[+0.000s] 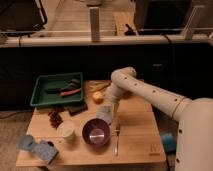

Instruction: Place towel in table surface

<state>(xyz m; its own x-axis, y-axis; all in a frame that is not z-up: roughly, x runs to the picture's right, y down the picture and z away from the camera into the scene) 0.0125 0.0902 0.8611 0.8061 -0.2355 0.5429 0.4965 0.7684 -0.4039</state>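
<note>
The table surface (137, 127) is a light-brown wooden top with a small dark mark (153, 148) near its front right corner. My white arm reaches in from the right and bends down over the middle of the table. My gripper (110, 113) points down, about a hand's width above the wood, behind the purple bowl. A pale grey-blue bundle, the towel (103, 114), sits below the gripper's tip, low over or on the table. I cannot tell whether it is held.
A green tray (41, 95) with tools stands at the back left. A purple bowl (96, 132), a white cup (66, 131), a utensil (117, 141), dark grapes (55, 118), an orange fruit (97, 97) and two blue sponges (37, 147) lie on the table.
</note>
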